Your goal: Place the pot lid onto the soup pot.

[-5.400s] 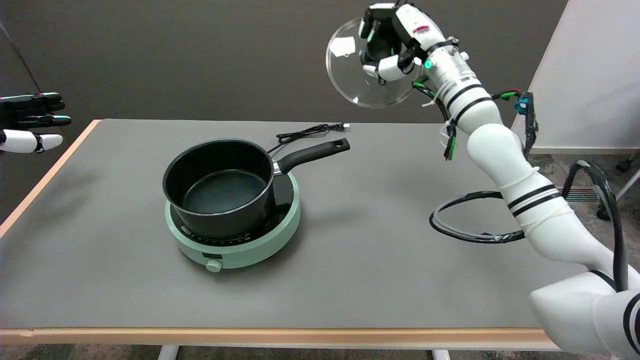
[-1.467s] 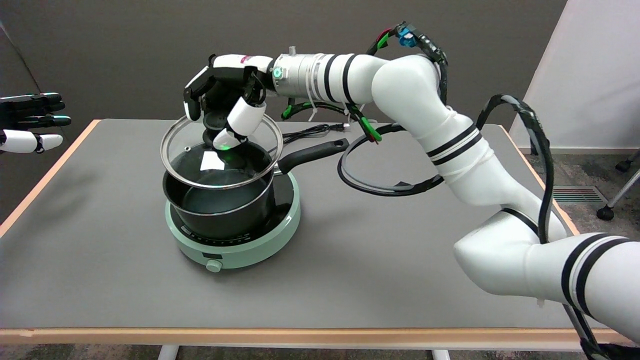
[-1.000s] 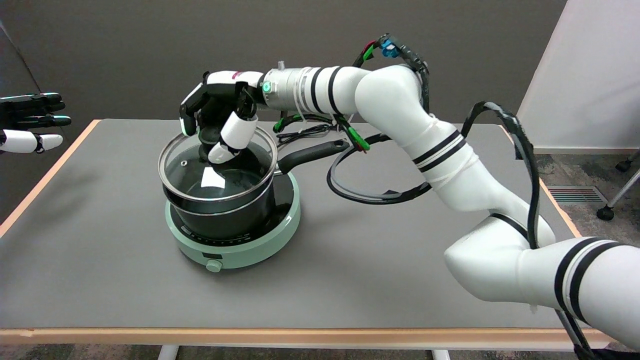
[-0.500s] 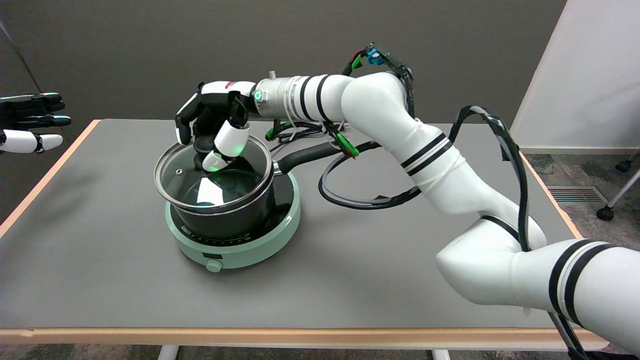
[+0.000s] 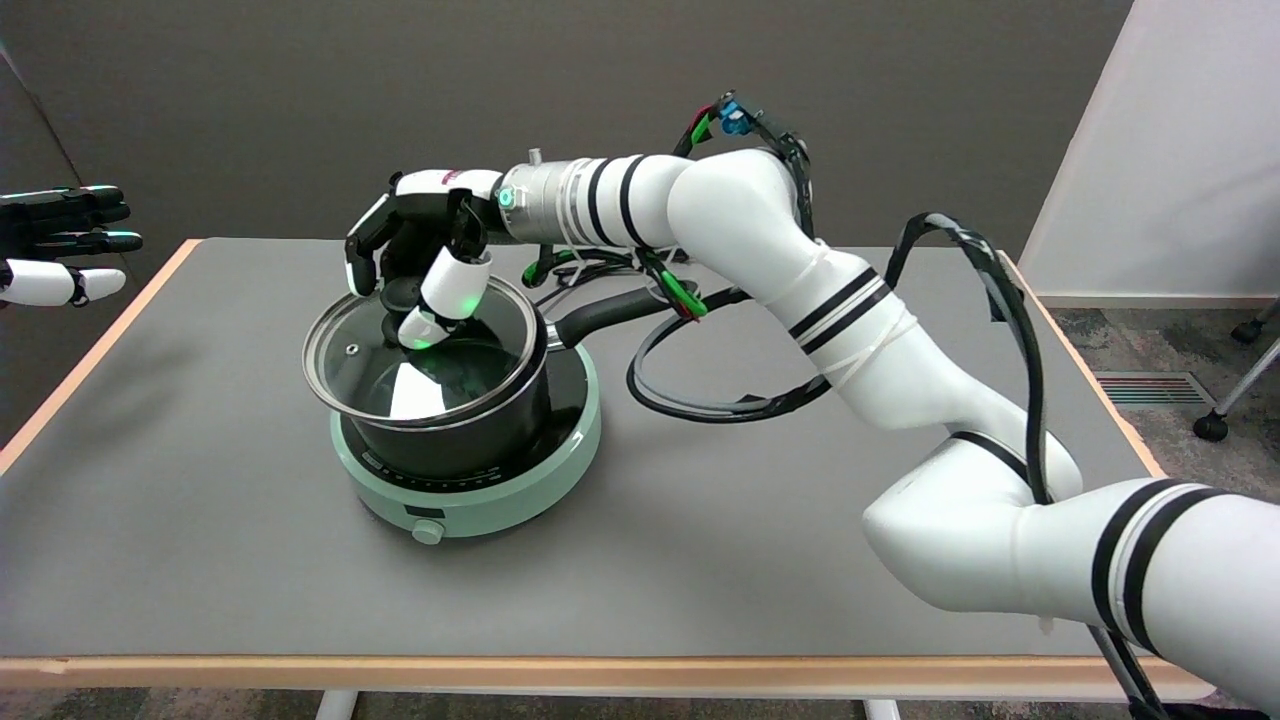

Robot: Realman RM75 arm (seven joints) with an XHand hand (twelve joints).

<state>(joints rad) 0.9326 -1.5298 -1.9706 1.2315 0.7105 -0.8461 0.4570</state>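
A black soup pot [image 5: 470, 435] with a long black handle [image 5: 610, 312] sits on a mint-green round cooker [image 5: 520, 490] left of the table's middle. The glass pot lid [image 5: 380, 375], steel-rimmed with a black knob [image 5: 400, 295], lies across the pot's mouth, tilted and shifted a little to the left, its left rim overhanging the pot. My right hand [image 5: 420, 265] reaches in from the right above the pot and grips the knob with curled fingers.
A black power cord [image 5: 590, 265] lies behind the pot. A cable loop [image 5: 700, 400] hangs from my right arm over the table right of the cooker. The idle left hand [image 5: 60, 245] hovers at the far left. The table's front edge [image 5: 500, 670] runs along the bottom.
My right hand carried the lid from high at the back right over to the pot, then lowered it and slid it slightly left; it now rests on the rim, still held.
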